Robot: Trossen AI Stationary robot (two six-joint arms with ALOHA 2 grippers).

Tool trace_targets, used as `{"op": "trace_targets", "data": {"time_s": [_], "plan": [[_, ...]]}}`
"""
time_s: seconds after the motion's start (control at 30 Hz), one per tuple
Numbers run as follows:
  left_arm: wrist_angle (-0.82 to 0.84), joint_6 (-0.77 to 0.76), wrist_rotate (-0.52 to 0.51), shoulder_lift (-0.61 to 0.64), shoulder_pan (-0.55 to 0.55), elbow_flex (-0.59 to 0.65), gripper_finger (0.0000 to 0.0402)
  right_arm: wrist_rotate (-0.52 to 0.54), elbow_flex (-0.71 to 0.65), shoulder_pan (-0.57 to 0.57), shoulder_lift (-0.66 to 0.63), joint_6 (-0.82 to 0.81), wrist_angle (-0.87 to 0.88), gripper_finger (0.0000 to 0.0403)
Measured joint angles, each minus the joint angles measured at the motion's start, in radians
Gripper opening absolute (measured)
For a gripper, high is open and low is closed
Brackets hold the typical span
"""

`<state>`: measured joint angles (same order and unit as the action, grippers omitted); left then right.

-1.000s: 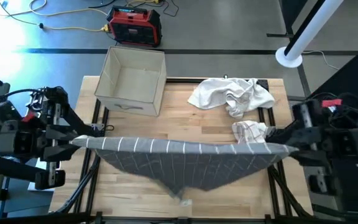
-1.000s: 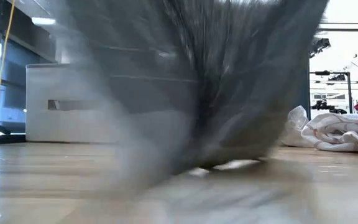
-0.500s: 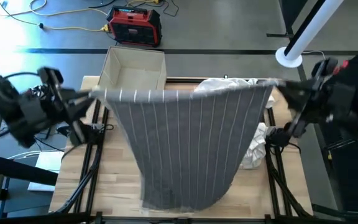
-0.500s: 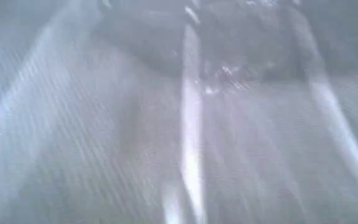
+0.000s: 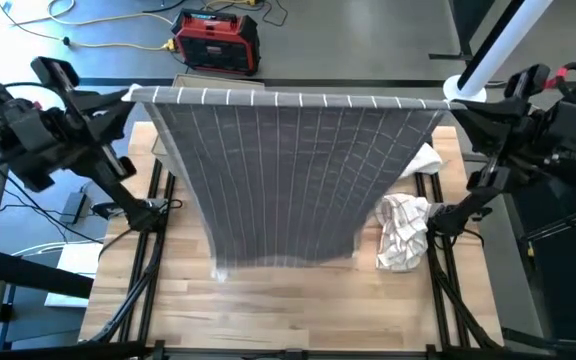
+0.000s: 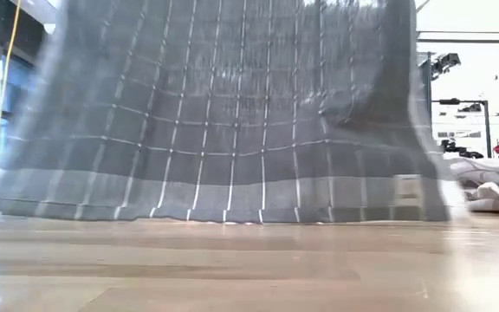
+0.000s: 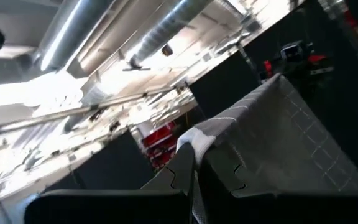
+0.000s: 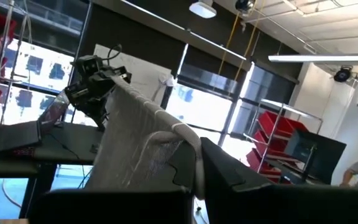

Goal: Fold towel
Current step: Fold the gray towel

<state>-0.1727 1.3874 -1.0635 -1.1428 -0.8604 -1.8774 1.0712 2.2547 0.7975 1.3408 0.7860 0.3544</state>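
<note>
A grey towel (image 5: 288, 170) with thin white lines hangs spread between my two grippers, high over the table's far half. My left gripper (image 5: 128, 95) is shut on its upper left corner and my right gripper (image 5: 450, 103) on its upper right corner. The top edge runs straight and taut between them. In the low view the towel (image 6: 223, 113) fills most of the picture, and its lower hem (image 6: 215, 212) hangs close to the wooden table top; I cannot tell whether it touches. My left gripper pinches the towel's upper left corner (image 7: 196, 142) between its two fingers; a small bunch of cloth pokes out past the fingertips (image 7: 219, 168). The towel hangs below, drawn taut toward the other arm. My right gripper pinches the upper right corner (image 8: 180, 132) between its two fingers, with a fold of cloth showing above the fingertips (image 8: 219, 163). The cloth runs taut from there toward the left gripper.
A crumpled white cloth (image 5: 403, 230) lies on the table at the right, beside the towel's hanging edge, and another white cloth (image 5: 425, 160) lies behind it; both show low at the right (image 6: 492, 186). A cardboard box (image 5: 180, 82) stands mostly hidden behind the towel. A red device (image 5: 216, 40) sits on the floor beyond.
Both grippers have risen and gone toward the table's far edge, still shut on the corners. The towel, which sagged to a point near the front, swung toward the near edge, then back, and now hangs flat and spread, top edge taut, hem over the table's middle.
</note>
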Motion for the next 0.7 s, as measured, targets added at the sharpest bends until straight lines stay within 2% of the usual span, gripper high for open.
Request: {"op": "trace_targets", "data": {"time_s": [0.13, 0.23, 0.3, 0.4, 0.57, 0.7], "plan": [[0.165, -0.152, 0.110, 0.043, 0.000, 0.000, 0.0001, -0.027, 0.000, 0.000, -0.001, -0.035, 0.015, 0.0000], [0.330, -0.343, 0.236, 0.051, 0.000, -0.002, 0.0000, -0.089, 0.000, 0.000, -0.001, -0.136, 0.081, 0.0000], [0.453, -0.510, 0.362, 0.051, 0.000, -0.003, 0.0000, -0.124, 0.001, -0.002, 0.004, -0.203, 0.123, 0.0000], [0.597, -0.663, 0.560, 0.037, 0.008, -0.003, 0.0000, -0.192, 0.002, -0.002, 0.025, -0.324, 0.181, 0.0000], [0.620, -0.783, 0.809, -0.068, 0.040, -0.006, 0.0000, -0.322, 0.003, -0.002, 0.088, -0.469, 0.211, 0.0000], [0.615, -0.814, 0.848, -0.167, 0.068, -0.002, 0.0000, -0.433, 0.002, 0.011, 0.150, -0.535, 0.199, 0.0000]]}}
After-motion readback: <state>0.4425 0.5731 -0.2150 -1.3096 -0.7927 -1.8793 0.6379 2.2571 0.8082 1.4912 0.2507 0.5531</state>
